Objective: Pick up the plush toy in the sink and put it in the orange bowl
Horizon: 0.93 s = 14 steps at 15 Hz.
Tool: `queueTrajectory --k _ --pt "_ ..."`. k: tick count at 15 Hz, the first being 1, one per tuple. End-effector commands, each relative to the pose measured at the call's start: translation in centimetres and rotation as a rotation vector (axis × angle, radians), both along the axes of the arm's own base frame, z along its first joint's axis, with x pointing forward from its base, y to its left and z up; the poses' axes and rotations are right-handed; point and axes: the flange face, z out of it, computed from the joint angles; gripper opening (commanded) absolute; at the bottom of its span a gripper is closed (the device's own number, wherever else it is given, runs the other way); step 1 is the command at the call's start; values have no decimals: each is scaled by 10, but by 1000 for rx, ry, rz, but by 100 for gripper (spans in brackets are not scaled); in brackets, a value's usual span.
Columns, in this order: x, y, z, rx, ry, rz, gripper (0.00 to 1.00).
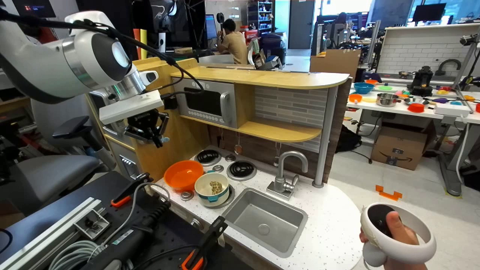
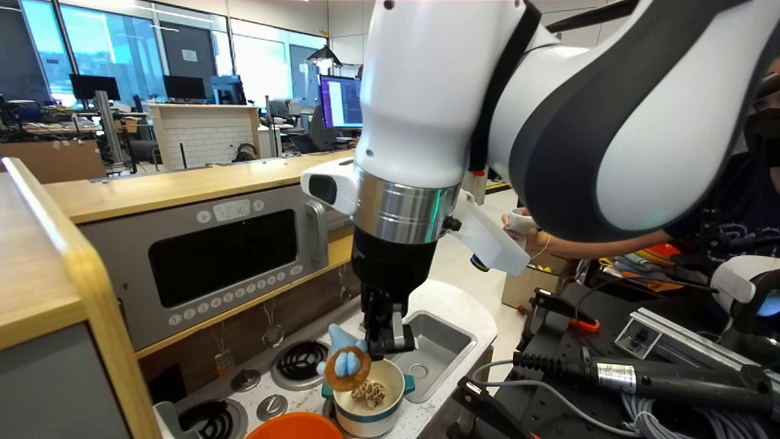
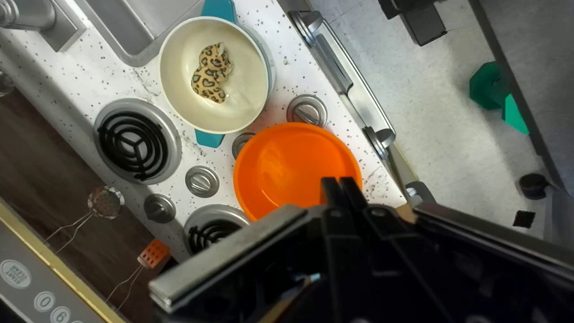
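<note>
The pick-up is judged done: the blue-and-brown plush toy [image 2: 347, 364] is pinched in the narrow-set pincer [image 3: 339, 181], outside the sink [image 1: 262, 215]; release into the orange bowl [image 1: 183, 174] is left.

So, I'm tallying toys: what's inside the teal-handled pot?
A leopard-print plush lies in the teal-handled pot; whatever is directly beneath the plush is covered.

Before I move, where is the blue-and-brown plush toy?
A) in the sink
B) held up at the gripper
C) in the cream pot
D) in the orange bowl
B: the gripper is shut, and in an exterior view the plush toy hangs from it in mid-air; what lies in the cream pot is a separate leopard-print toy.
</note>
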Motion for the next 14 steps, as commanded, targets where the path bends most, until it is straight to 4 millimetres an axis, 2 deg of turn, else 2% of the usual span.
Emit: queueTrajectory --k 1,5,14 --pt "19 15 -31 -52 23 -25 1" --pt "35 32 -70 -92 55 -36 1" --pt "77 42 -128 -181 100 -106 1"
